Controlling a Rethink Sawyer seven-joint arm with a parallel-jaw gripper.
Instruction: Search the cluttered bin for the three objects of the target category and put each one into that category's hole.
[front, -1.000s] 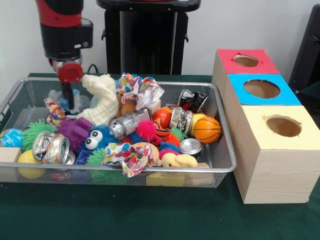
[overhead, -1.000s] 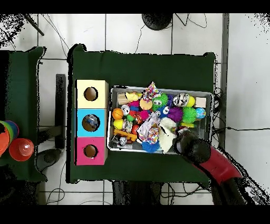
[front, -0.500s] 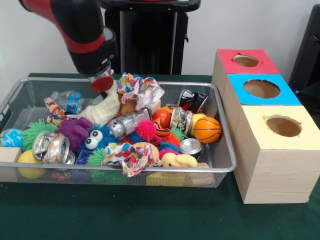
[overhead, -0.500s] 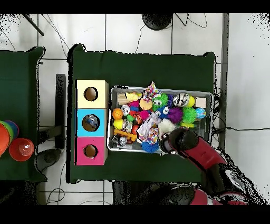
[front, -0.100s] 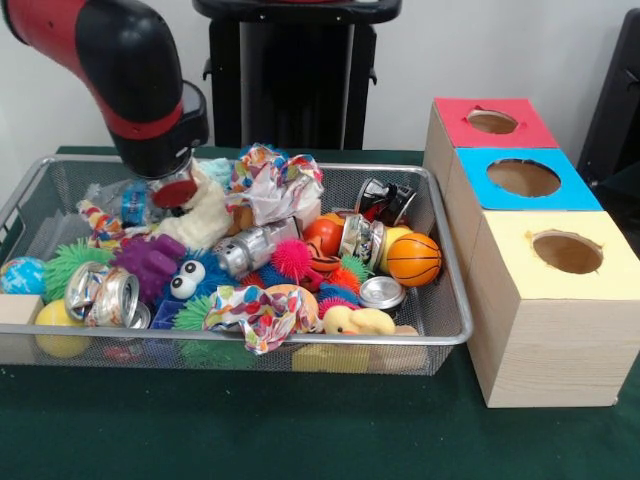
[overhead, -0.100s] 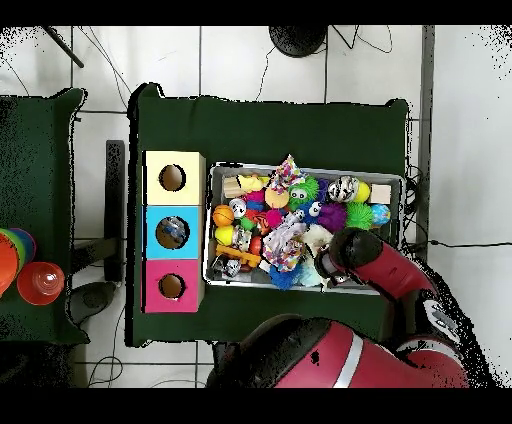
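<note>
My red-black gripper (front, -0.100s: 175, 190) low over cream plush toy (front, -0.100s: 205, 215), far left of wire mesh bin (front, -0.100s: 440, 300); finger state untellable. Blue-topped box (overhead, -0.100s: 172, 232) holds something; bin crowded, most sorting likely left.

I am looking into a robotics lab, not a home or a shop. The red and black arm (front, -0.100s: 120, 70) rises from a black pedestal (front, -0.100s: 290, 75) at a table draped in dark green cloth (front, -0.100s: 300, 430), set before a bare white wall (front, -0.100s: 500, 45). In the overhead view the floor (overhead, -0.100s: 260, 60) is pale tile, with loose cables (overhead, -0.100s: 350, 45) trailing across it. On the cloth stands a wire mesh bin (front, -0.100s: 455, 320) heaped with toys, balls and crushed cans, and beside it a row of three wooden boxes (front, -0.100s: 545, 330), topped red, blue and yellow, each with a round hole. A second green table (overhead, -0.100s: 35, 200) holds stacked coloured cups (overhead, -0.100s: 25, 265).
</note>
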